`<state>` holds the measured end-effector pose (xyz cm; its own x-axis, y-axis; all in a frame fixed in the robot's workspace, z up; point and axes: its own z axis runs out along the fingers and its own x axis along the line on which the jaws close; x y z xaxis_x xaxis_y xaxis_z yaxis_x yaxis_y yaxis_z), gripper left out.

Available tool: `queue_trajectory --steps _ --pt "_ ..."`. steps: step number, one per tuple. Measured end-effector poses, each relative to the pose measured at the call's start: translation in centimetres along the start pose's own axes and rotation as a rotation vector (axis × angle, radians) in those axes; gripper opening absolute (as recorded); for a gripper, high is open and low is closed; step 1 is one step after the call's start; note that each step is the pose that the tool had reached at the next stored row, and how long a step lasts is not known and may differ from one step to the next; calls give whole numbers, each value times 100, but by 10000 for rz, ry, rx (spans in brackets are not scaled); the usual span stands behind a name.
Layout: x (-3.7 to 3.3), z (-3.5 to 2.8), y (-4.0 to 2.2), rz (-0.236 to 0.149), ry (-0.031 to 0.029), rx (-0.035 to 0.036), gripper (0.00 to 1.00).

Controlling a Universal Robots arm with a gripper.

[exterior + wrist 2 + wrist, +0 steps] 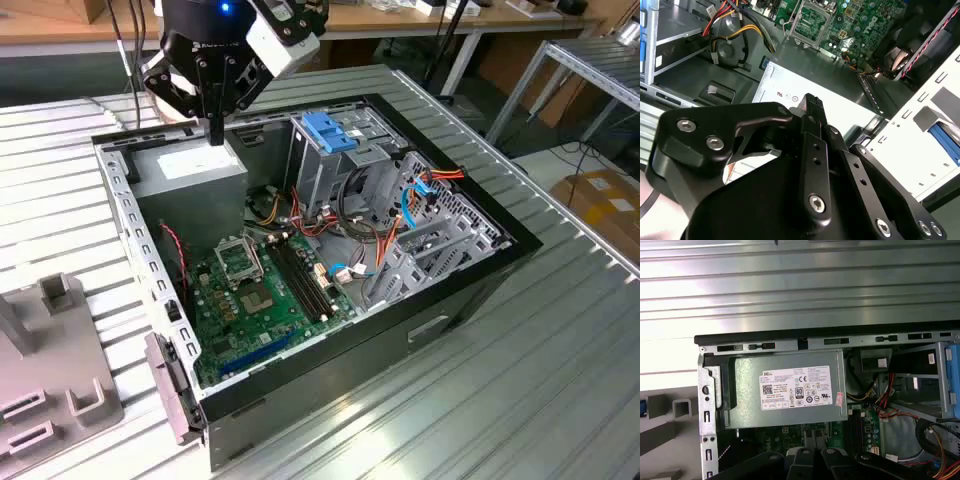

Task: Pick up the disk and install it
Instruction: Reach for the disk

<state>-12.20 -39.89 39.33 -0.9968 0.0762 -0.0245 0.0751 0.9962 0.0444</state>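
Begin at the exterior view's left. At about eight o'clock from the open computer case (330,385), a grey fixture (50,390) lies on the ribbed table (560,380). In the second wrist view a strip of blue shows just beyond the case's slotted wall. It looks like the bracket edge of the disk (945,139), well apart from your tool, though too little of it shows for you to be sure.

Moving right, your gripper (215,138) hangs at eleven o'clock of the case. Its fingers are pressed together with nothing between them and point straight down. In the second wrist view the gripper (812,102) sits above the labelled top of the power supply (850,95), and you cannot tell whether it touches. In the exterior view that grey power supply (190,172) fills the case's ten o'clock corner.

The green motherboard (250,300) lies at six o'clock on the case floor. At one o'clock stands the metal drive cage (345,165) with a blue handle (328,130) on top. Red, orange and blue cables (420,190) run at three o'clock.
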Motion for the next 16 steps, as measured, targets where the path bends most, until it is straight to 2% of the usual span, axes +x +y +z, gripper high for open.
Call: queue_trajectory --steps 6,16 --pt "2 0 0 0 0 0 11" --pt "63 -2 -5 0 0 0 11"
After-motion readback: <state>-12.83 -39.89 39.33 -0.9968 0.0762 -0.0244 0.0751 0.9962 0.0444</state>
